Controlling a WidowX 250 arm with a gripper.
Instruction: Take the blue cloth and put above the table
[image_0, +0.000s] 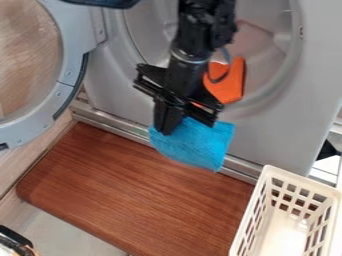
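Nearest: white basket at the counter's right side, open top upward; whether it stands on the counter or beside it, cannot tell. Set off to the side, it probably serves as a laundry holder that need not enter this job.

Next, the brown wooden counter, the landing place. Its middle looks the sensible target.

Over its far edge, blue cloth, held in the air and spread rather than balled. Gripper clamped on its upper edge, the rest drooping loose below the fingertips and toward the right. An edge hold like this should let the lower part meet the wood first and settle fairly flat; let go here, it might snag on the metal rail just behind the counter. A little nearer the middle before lowering, I judge.

Farthest: grey machine, door swung open to the left, presumably for access. Orange cloth inside the drum, behind the gripper, not this task's concern.
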